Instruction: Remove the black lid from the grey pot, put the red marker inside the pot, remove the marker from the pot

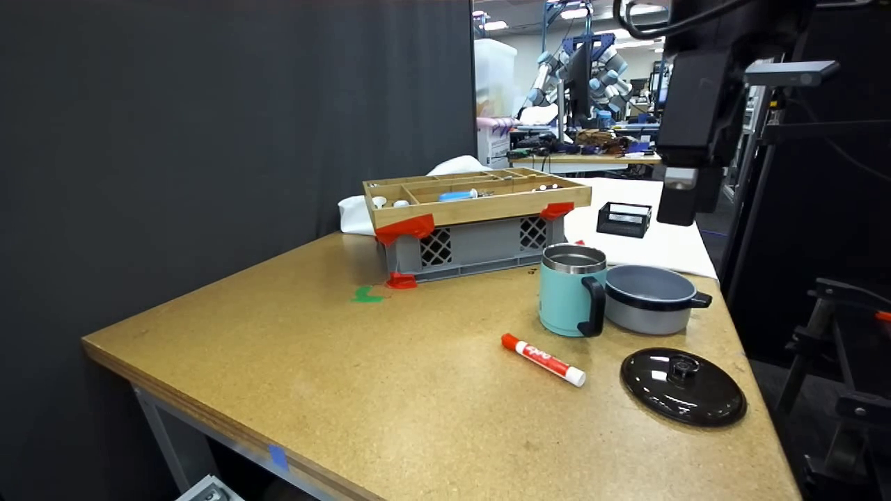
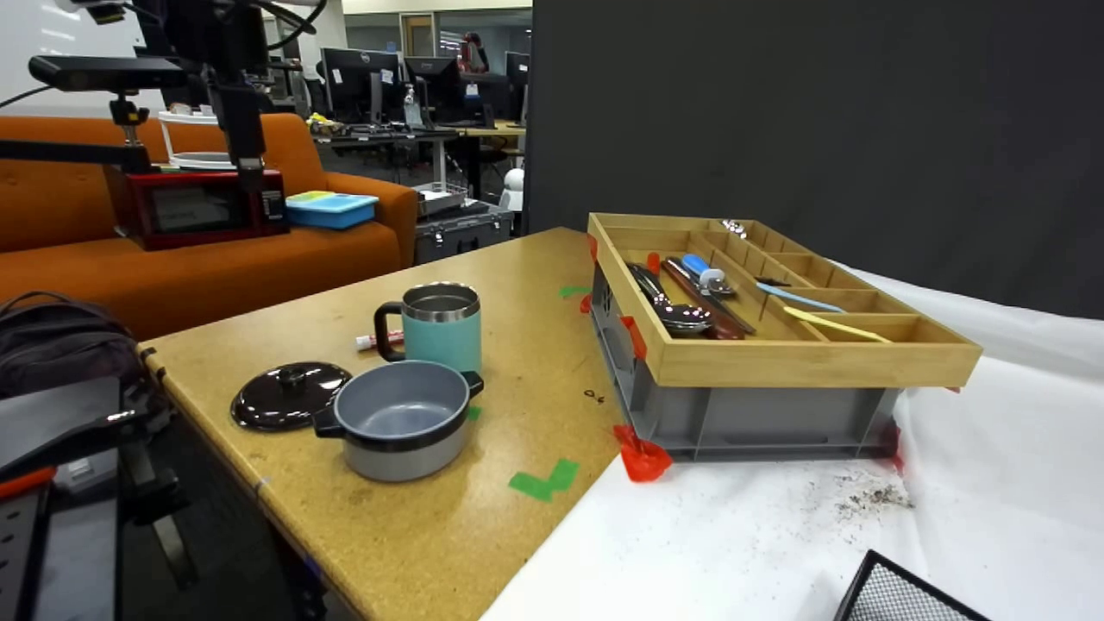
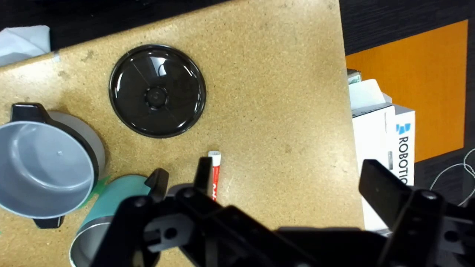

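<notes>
One claw [image 3: 291, 178] hangs well above the tan table [image 1: 313, 383], its two fingers [image 3: 384, 193] spread wide apart and released. The black lid [image 3: 157, 91] is off the pot [image 2: 405, 459] and lies flat on the table near the edge, its knob facing up. The pot stands upright and uncovered, grey inside and out, with a black band under the rim and a black handle on either side. Just beside it stands a teal mug [image 1: 562, 306], also upright, with a metal rim and a black handle of its own. The red marker [image 1: 543, 360] lies on the table, outside the pot and near both the mug and the lid, its white end being the one closer to the lid. In the wrist view, a finger of the claw covers part of the marker. Farther along, a grey crate [image 2: 776, 423] bears a wooden tray [image 2: 802, 369] split into sections, where a blue-handled tool [image 1: 456, 196] lies among other utensils [image 2: 686, 319]. Red tape [image 1: 406, 228] clings to the crate and the tray, while green tape [image 2: 545, 481] sticks to the table near the pot. A black wire basket [image 1: 624, 226] sits on a white sheet [image 2: 621, 552], to one side of the crate. In an exterior view, a red microwave [image 2: 177, 211] rests on an orange sofa [image 2: 293, 263] beyond the table.
</notes>
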Tool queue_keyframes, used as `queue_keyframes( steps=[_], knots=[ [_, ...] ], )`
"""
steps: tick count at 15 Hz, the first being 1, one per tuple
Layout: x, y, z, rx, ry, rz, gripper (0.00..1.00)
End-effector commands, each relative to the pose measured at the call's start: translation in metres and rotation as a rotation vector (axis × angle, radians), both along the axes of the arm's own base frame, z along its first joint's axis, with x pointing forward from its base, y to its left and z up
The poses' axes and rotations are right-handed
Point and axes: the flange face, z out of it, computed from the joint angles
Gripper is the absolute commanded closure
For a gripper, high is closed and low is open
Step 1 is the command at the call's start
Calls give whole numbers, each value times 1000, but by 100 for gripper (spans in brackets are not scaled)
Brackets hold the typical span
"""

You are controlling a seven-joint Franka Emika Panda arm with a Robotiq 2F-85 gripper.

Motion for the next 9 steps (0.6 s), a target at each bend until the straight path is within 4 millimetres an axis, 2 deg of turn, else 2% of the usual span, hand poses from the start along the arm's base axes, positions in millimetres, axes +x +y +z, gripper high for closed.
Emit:
queue_keyframes(
  steps=[1,5,9],
  knots=[
    [31,9,-15,-8,-31,29,0],
    [63,15,-38,-47,-37,28,0],
    [94,13,-56,-43,-12,-60,0]
  ],
)
